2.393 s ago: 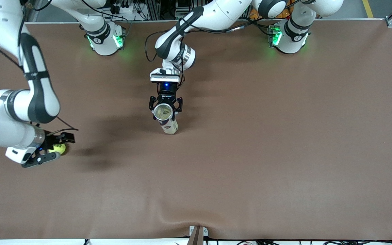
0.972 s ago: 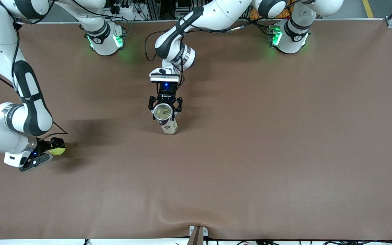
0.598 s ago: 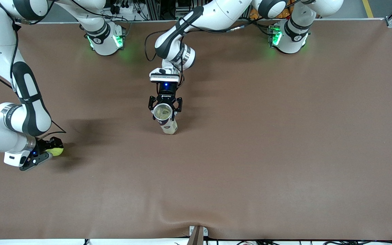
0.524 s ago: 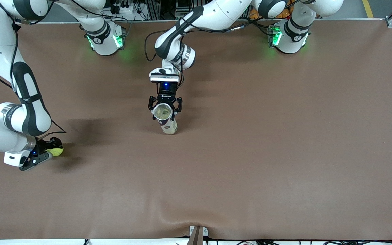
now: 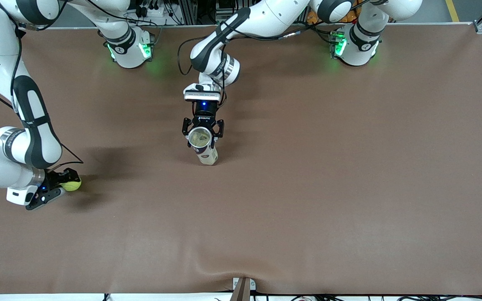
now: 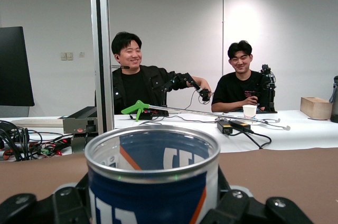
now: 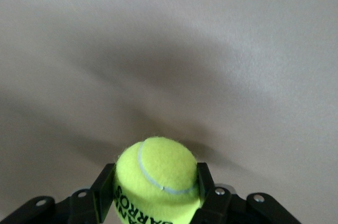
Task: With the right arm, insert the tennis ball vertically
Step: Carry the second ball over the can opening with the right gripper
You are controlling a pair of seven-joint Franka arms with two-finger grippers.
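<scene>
My right gripper (image 5: 64,186) is clamped on the tennis ball (image 5: 72,184), low over the table (image 5: 349,188) at the right arm's end, about 8 o'clock from the can (image 5: 202,144) and well apart from it. In the right wrist view the ball (image 7: 157,179) sits squeezed between both fingers (image 7: 103,189), black lettering showing at its lower edge. My left gripper (image 5: 203,133) grips the can near its open rim, holding it upright at mid-table; the left wrist view shows the blue can (image 6: 153,174) with a silver rim, mouth open upward.
</scene>
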